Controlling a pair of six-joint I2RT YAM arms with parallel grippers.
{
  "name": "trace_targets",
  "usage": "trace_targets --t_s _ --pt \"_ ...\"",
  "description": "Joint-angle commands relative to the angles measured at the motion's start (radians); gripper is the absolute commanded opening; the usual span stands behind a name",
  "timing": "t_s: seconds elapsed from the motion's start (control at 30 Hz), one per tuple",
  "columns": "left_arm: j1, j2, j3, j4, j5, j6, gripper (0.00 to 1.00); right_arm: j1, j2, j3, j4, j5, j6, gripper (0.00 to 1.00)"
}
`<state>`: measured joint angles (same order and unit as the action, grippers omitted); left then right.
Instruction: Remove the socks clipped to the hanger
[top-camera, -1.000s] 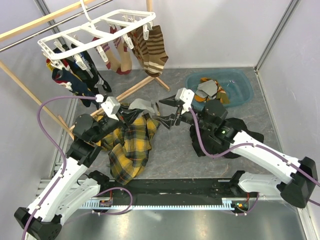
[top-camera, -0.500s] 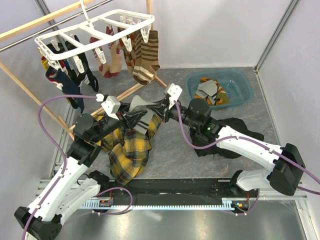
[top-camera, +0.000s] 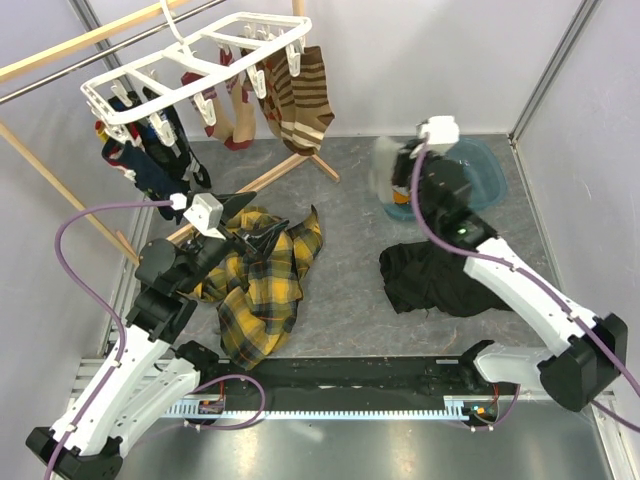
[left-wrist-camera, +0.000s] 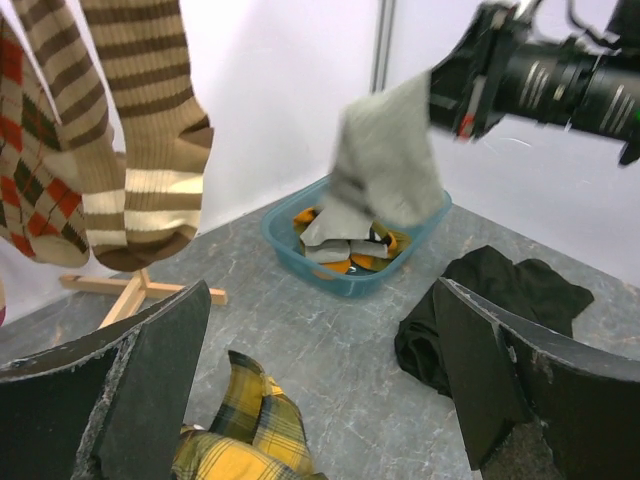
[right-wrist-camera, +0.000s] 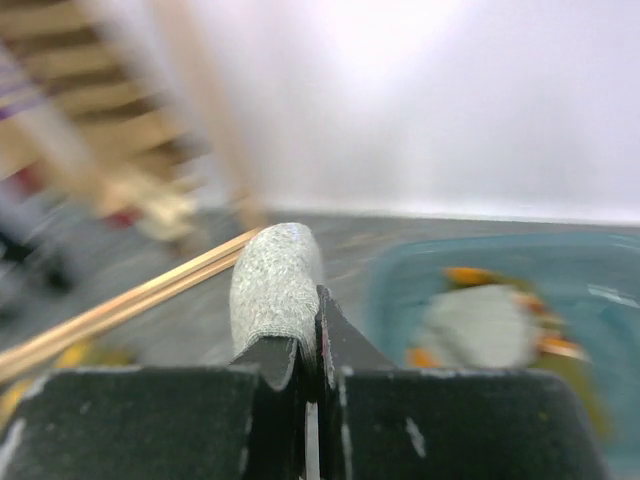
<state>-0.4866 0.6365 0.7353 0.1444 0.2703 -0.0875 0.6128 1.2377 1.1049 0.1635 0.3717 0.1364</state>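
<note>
We count two claws, the left claw (top-camera: 258, 220) and the right claw (right-wrist-camera: 308, 320). There is one hanger (top-camera: 200, 50), hung on one wooden rack (top-camera: 272, 177). On the hanger we are sure of two brown striped socks (top-camera: 305, 95) side by side and one argyle sock (left-wrist-camera: 25, 170) next to them. The navy socks (top-camera: 150, 170) and the others around them crowd too tightly for us to number. One grey sock (left-wrist-camera: 385, 160) is in the right claw. The counter (top-camera: 350, 300) carries one blue basin (left-wrist-camera: 280, 235) holding several socks we cannot count. It also carries one yellow plaid cloth (top-camera: 260, 290) and one black garment (top-camera: 430, 275).
</note>
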Motion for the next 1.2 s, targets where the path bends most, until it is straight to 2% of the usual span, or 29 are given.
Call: trace_targets --t_s 0.0,0.23,0.47,0.53,0.57,0.7,0.83,1.0,1.07,1.1,1.17 --pt "-0.001 0.002 0.004 0.02 -0.051 0.023 0.99 -0.119 -0.031 0.013 -0.016 0.104 -0.01 0.0" --pt "-0.001 0.003 0.006 0.017 -0.072 0.028 0.99 -0.343 0.103 0.13 -0.05 0.061 -0.017 0.0" --pt "-0.003 0.008 0.01 0.011 -0.065 0.029 0.99 -0.475 0.33 0.184 -0.053 0.038 0.064 0.0" --pt "-0.003 0.005 0.009 0.009 -0.066 0.031 0.99 -0.508 0.383 0.187 -0.055 0.02 0.114 0.16" --pt "-0.001 0.003 0.01 0.009 -0.068 0.031 0.99 -0.518 0.425 0.191 -0.065 0.009 0.133 0.31" --pt "-0.003 -0.003 0.01 0.009 -0.089 0.034 0.99 -0.524 0.474 0.223 -0.162 0.056 0.183 0.53" --pt "-0.001 -0.012 0.006 0.014 -0.106 0.038 0.99 -0.522 0.485 0.312 -0.338 0.092 0.232 0.61" --pt "-0.001 0.002 0.01 0.012 -0.091 0.035 0.99 -0.507 0.442 0.32 -0.349 0.012 0.227 0.66" --pt "-0.001 0.005 0.01 0.009 -0.089 0.035 0.99 -0.501 0.405 0.302 -0.309 -0.091 0.227 0.66" --pt "-0.001 0.003 0.01 0.009 -0.092 0.035 0.99 -0.495 0.392 0.287 -0.227 -0.149 0.226 0.66" --pt "-0.001 -0.004 0.012 0.009 -0.092 0.035 0.99 -0.487 0.35 0.218 -0.106 -0.354 0.22 0.66"
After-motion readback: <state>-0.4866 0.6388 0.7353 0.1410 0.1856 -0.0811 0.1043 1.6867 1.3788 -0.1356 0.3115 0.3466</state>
